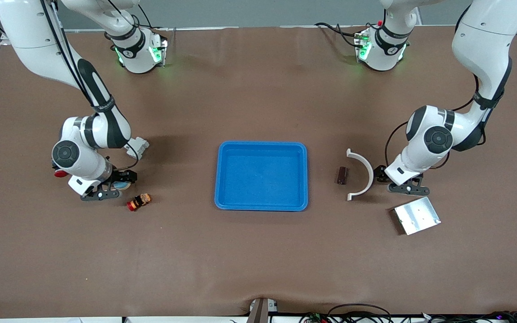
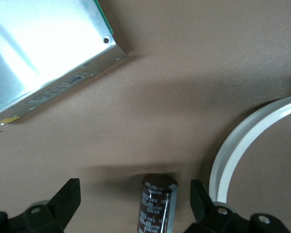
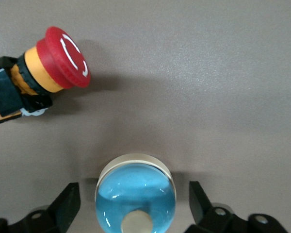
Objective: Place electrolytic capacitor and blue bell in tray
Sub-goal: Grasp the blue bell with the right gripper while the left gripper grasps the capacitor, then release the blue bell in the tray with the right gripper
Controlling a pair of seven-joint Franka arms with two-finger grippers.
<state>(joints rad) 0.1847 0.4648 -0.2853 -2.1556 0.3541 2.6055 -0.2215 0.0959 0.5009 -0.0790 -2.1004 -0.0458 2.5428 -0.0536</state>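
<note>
Right gripper point(image 3: 131, 206), fingers spread and not yet clamped, straddles the blue bell point(image 3: 135, 194) at the right arm's end of the table, beside a red-capped push button point(image 3: 41, 77). Left gripper point(image 2: 135, 204) (also spread wide) brackets the electrolytic capacitor point(image 2: 156, 204), near a white curved piece point(image 2: 247, 145) and silver plate point(image 2: 43, 53). The tray point(image 1: 261, 176) sits between them.

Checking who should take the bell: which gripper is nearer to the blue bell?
Right. The right gripper is down at the blue bell, one finger either side. The left gripper is at the table's other end, around the electrolytic capacitor.
</note>
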